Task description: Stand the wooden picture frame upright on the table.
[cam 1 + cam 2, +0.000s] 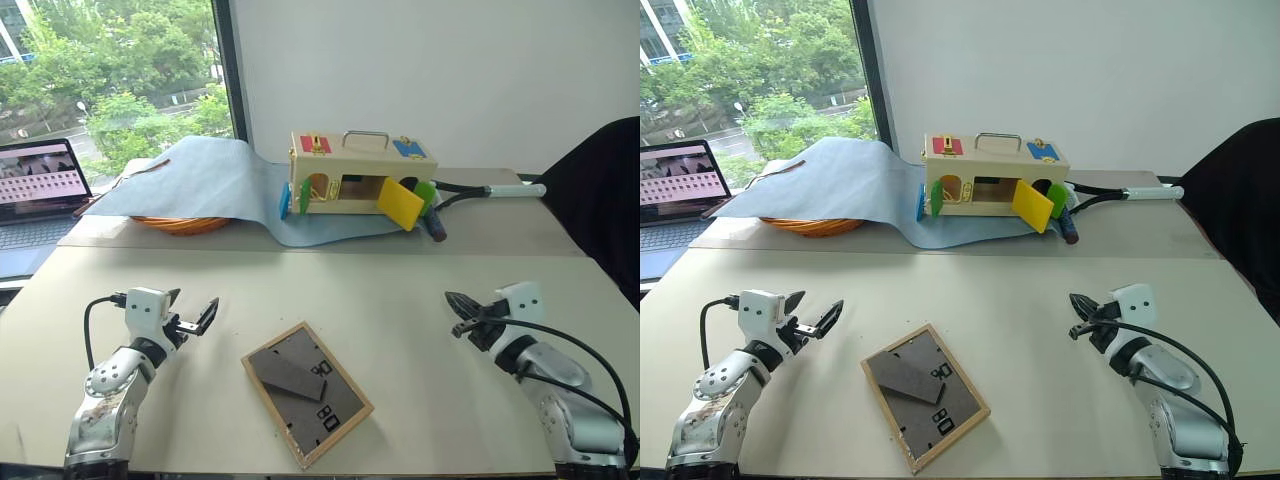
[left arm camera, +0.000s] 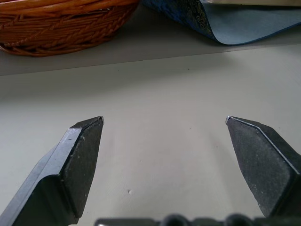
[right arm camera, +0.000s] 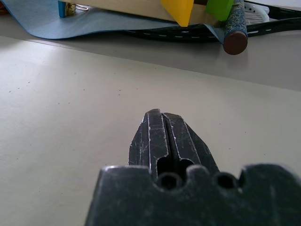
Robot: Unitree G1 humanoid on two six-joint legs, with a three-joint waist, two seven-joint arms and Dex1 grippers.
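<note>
Left eye view: the wooden picture frame (image 1: pixel 307 392) lies flat, dark back up, near the front edge of the table (image 1: pixel 400 300), between the two grippers and touching neither. Its stand is folded down. The left gripper (image 1: pixel 192 318) is spread wide and empty; the right gripper (image 1: pixel 457 315) is closed on nothing.

Left wrist view: two fingers (image 2: pixel 77 165) stand far apart above bare tabletop.

Right wrist view: the fingers (image 3: pixel 162 141) are pressed together.

place: office or lab room | evidence: plain beige counter (image 1: pixel 420 300) against a white wall; large window (image 1: pixel 110 70) onto trees and buildings; open laptop (image 1: pixel 35 190) at the side; black chair back (image 1: pixel 600 200); props laid out on a blue cloth (image 1: pixel 200 180)
</note>
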